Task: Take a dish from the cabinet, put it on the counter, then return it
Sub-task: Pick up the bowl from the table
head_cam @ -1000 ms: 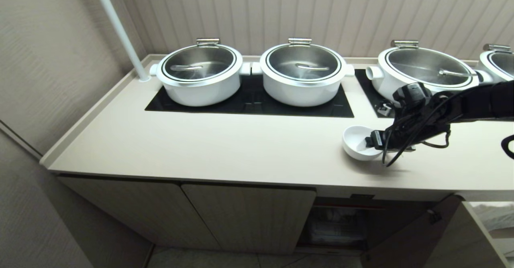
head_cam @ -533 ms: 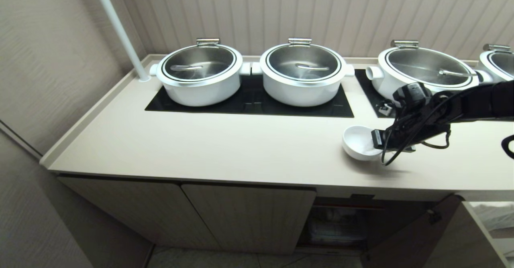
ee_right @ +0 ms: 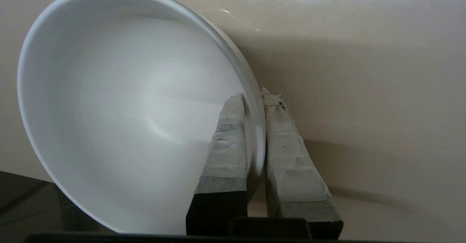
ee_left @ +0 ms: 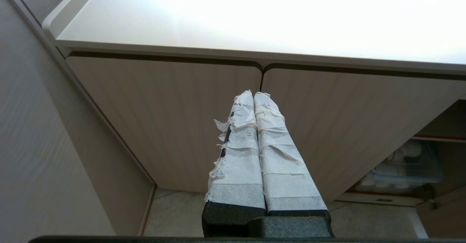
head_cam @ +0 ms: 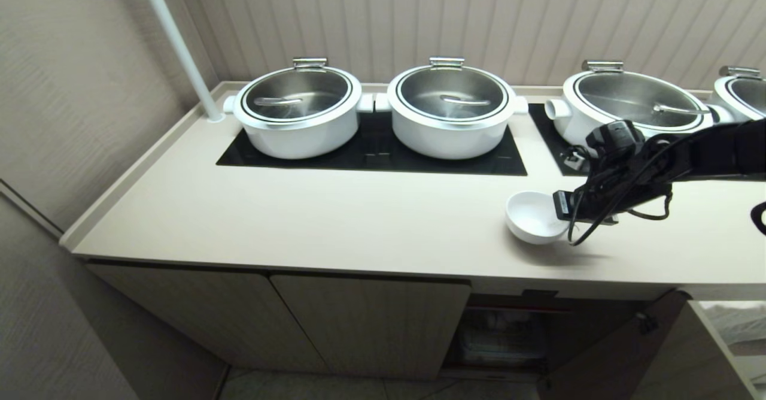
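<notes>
The dish (head_cam: 531, 219), a small plain white bowl, sits tilted on the beige counter (head_cam: 335, 214) toward its right end. My right gripper (head_cam: 561, 205) reaches in from the right and is shut on the dish (ee_right: 127, 108) at its rim: one taped finger lies inside the bowl, the other outside. The cabinet (head_cam: 371, 322) runs under the counter; its right door (head_cam: 616, 352) hangs open, showing a red-edged shelf (head_cam: 508, 309). My left gripper (ee_left: 254, 94) is parked low before the closed cabinet doors (ee_left: 171, 119), shut and empty.
Several large white steel-lidded pots (head_cam: 299, 109) (head_cam: 452, 108) (head_cam: 628, 103) stand on black glass panels (head_cam: 371, 151) along the back. A white pole (head_cam: 179, 47) rises at the counter's back left corner. A clear bin of white ware (ee_left: 404, 170) sits inside the open cabinet.
My right gripper's fingers have closed from wide open onto the dish's rim. The dish has tipped and shifted slightly left. The left arm has stayed still.
</notes>
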